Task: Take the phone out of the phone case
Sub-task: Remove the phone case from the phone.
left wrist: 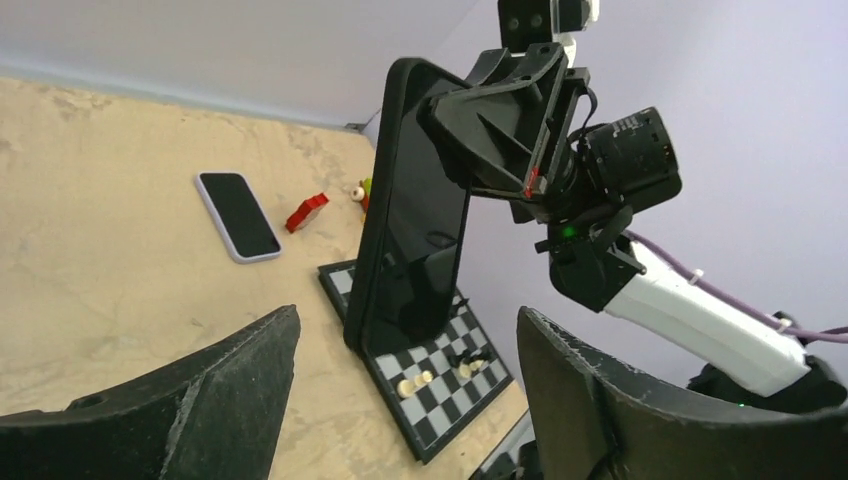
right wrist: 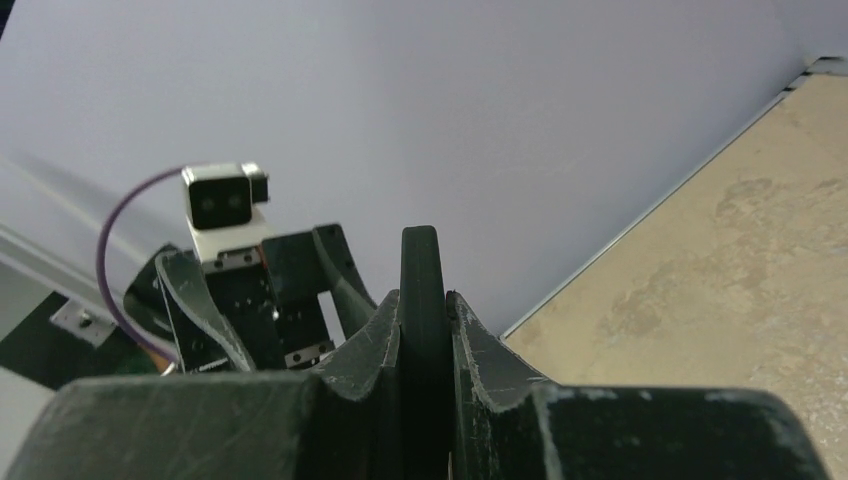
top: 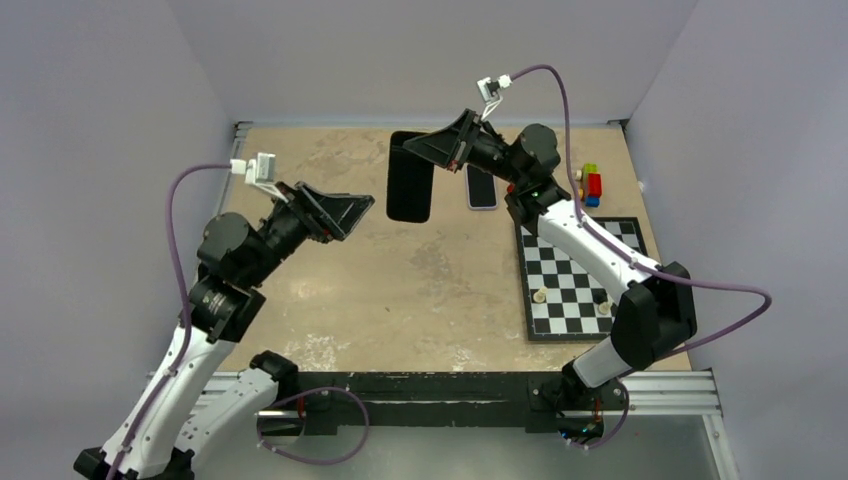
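Top view
- Fingers (top: 345, 200) of your left gripper (top: 358, 218): spread wide with nothing between them, well to the left of the chessboard (top: 580, 275)
- Your right gripper (top: 420, 150): pinched on the upper end of the black phone case (top: 408, 180), which is held off the table (top: 420, 290), left of the chessboard's far corner
- Another phone, not the one in the case: flat on the table with its dark screen up and a pale rim, just beyond the chessboard's far left corner
- Bricks (top: 591, 185): coloured, beyond the chessboard's far edge
- Chess pieces (top: 540, 296): a few pale ones on the near squares

Left wrist view
- Your left gripper (left wrist: 408, 320): both fingers at the bottom edge, far apart and gripping nothing
- Phone case (left wrist: 410, 220): upright in front of the chessboard (left wrist: 430, 400), clamped near its top by your right gripper (left wrist: 450, 130)
- The other phone: flat on the table beyond the chessboard, with a red brick (left wrist: 308, 212) just beside it

Right wrist view
- Your right gripper (right wrist: 422, 300): fingers pressed against both faces of the phone case (right wrist: 421, 260), seen edge-on
- Your left gripper (right wrist: 262, 285): facing the case, fingers apart
- The chessboard is out of this view
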{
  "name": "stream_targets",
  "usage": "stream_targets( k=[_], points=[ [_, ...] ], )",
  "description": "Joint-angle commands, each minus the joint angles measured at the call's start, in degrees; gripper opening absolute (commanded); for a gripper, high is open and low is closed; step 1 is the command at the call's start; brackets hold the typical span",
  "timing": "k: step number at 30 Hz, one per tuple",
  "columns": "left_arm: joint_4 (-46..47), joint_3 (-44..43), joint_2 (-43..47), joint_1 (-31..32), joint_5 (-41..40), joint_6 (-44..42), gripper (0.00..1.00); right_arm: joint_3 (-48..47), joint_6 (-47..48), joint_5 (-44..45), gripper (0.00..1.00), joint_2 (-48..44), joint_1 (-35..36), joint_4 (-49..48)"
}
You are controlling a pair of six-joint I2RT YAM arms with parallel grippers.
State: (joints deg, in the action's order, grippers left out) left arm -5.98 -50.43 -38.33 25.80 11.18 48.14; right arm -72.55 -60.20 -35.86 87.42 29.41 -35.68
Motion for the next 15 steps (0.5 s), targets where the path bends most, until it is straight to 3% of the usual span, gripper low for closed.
stream_targets(
  k=[1,9,12,15],
  points=[
    [-7.7,-7.4,-9.1,-0.9,9.9,-10.0,0.81,-0.8,0.1,-7.5,0.00,-0.7,-0.1,-5.5],
    [4.6,-6.4,-15.5,-0.9,21.4,-6.9,0.59,1.4,-0.5,-8.7,0.00,-3.5,0.4,-6.5],
    [14.4,-3.8,-16.4,-0.9,25.0,-4.4,0.52,2.0,-1.1,-9.7,0.00,-3.5,0.8,-7.4],
    [16.0,-3.7,-18.0,-0.9,26.8,-4.1,0.43,2.9,-2.3,-11.1,0.00,-3.5,0.9,-8.9]
  ],
)
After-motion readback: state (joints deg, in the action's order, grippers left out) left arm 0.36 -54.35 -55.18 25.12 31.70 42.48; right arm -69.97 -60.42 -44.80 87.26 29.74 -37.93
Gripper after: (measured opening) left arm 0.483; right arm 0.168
